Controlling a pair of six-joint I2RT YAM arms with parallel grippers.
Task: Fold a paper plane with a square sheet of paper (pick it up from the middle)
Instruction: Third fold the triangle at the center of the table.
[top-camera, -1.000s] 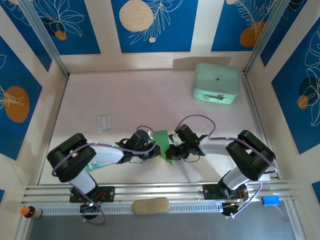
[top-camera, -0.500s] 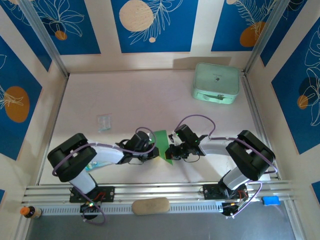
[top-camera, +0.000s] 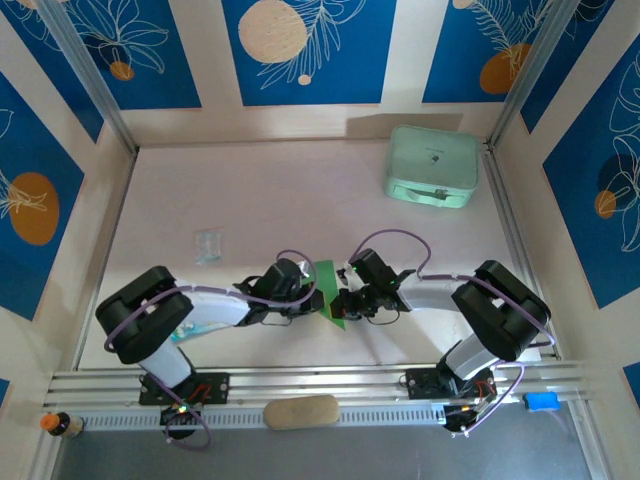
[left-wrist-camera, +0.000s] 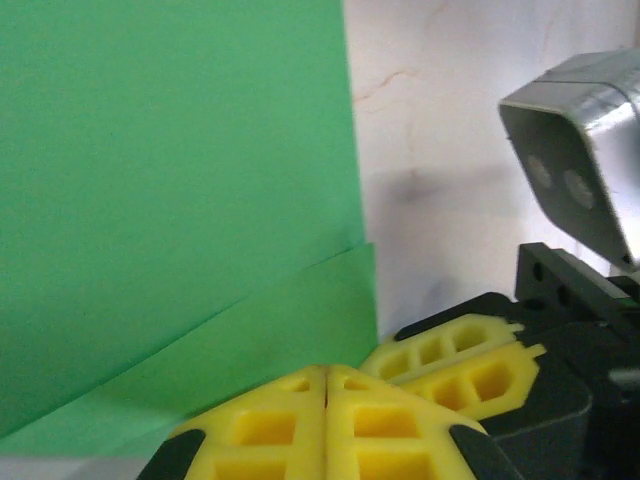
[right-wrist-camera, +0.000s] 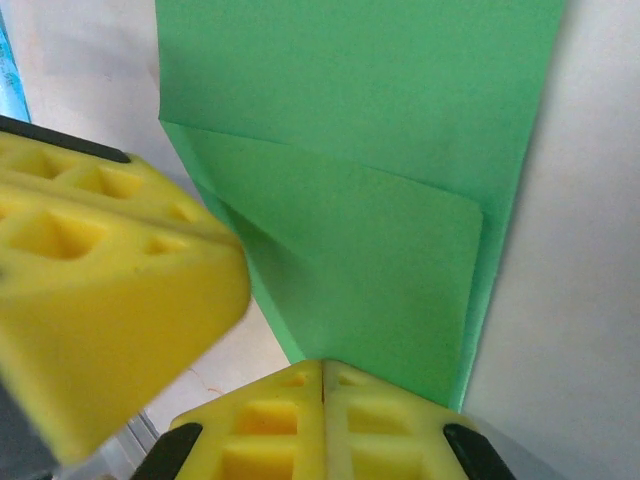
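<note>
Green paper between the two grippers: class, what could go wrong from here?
1. The left gripper and right gripper are both shut on the green paper, close together at one edge; pulling apart could tear it.
2. The folded flap lies slanted, so the next crease may come out crooked.

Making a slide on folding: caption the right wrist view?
Right pincer, shut, at the folded green paper's edge, left pincer alongside.
</note>
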